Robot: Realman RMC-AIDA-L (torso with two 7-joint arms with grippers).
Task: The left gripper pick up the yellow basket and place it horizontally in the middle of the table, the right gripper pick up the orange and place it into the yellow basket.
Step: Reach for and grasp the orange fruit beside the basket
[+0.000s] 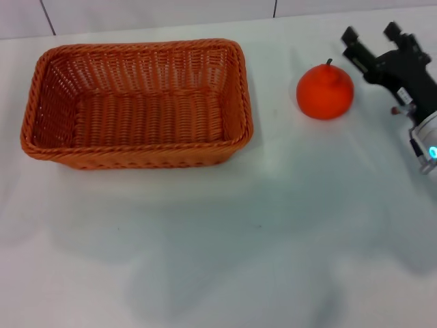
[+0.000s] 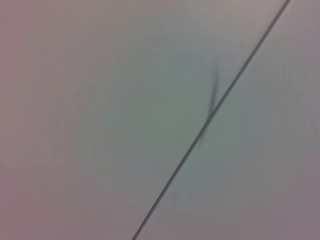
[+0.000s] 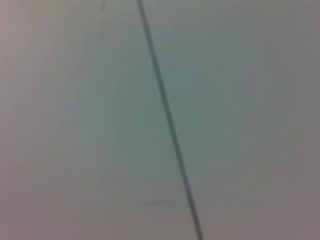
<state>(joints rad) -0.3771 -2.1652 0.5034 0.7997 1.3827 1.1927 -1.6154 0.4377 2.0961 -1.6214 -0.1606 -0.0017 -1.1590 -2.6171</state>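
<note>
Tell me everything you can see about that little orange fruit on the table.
The orange is small, round and bright orange, with a knobbly top and a short dark stem pointing up. It looks whole and sits upright on the white table, nothing else touching it. The empty woven basket lies apart on its left; the right gripper, fingers open, is close on its right without contact.

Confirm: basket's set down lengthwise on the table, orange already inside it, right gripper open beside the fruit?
Not quite. In the head view the orange sits on the table, outside the yellow basket, between it and the right gripper. The rest stands: the basket rests lengthwise, and the gripper's jaws are open beside the fruit.
</note>
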